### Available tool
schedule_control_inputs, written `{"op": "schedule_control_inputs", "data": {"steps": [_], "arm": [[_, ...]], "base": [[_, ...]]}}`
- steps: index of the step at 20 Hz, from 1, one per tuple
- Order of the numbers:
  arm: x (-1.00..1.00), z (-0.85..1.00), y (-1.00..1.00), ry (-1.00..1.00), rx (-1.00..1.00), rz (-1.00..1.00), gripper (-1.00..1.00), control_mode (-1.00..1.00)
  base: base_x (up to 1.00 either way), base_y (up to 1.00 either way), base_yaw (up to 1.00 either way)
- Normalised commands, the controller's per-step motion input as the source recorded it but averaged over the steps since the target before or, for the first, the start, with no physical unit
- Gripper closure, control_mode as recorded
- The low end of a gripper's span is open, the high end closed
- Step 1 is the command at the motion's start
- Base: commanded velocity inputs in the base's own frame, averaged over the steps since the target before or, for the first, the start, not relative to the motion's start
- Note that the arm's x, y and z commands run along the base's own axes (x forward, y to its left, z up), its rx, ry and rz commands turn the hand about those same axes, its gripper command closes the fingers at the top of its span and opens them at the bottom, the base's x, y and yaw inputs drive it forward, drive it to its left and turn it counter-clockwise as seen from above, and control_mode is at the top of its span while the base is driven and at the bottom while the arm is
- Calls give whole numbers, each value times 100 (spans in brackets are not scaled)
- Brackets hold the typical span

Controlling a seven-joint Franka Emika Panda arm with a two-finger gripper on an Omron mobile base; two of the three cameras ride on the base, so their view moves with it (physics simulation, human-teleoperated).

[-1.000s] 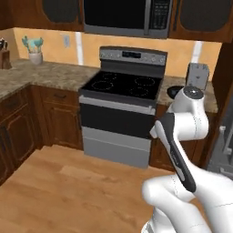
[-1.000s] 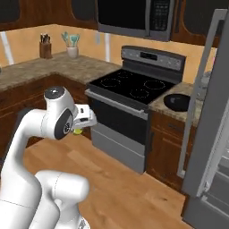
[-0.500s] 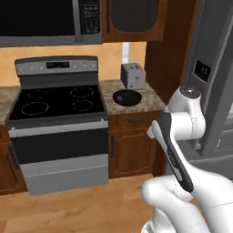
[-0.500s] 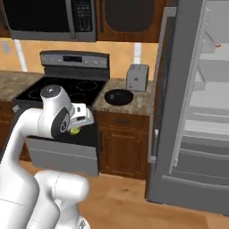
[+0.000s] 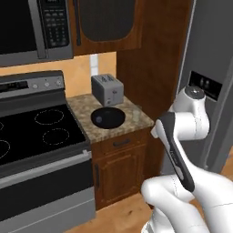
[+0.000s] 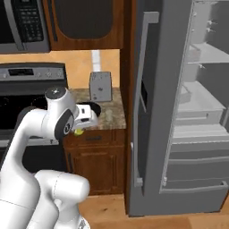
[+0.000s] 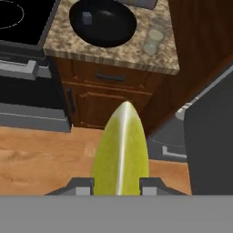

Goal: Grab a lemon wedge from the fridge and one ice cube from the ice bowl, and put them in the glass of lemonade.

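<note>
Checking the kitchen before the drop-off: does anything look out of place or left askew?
The fridge door hangs wide open, shelves exposed. Otherwise tidy: ice bowl with an ice cube and the glass of lemonade stand upright on the counter.

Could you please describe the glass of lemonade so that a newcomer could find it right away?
Start at the granite counter between the black stovetop and the fridge. Beside the ice bowl on the fridge side stands the glass of lemonade, small, translucent and pale, unlike the dark bowl and steel toaster.
</note>
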Motion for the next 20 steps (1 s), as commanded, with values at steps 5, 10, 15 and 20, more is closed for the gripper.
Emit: {"op": "schedule_control_inputs", "data": {"steps": [5,10,15,20], "arm": [[0,0,0,0,0,0,100,100],[0,0,0,0,0,0,100,100],[0,0,0,0,0,0,100,100],[0,0,0,0,0,0,100,100]], "base": [[56,32,-20],[90,40,-27],[63,33,-20],[1,0,0]]}}
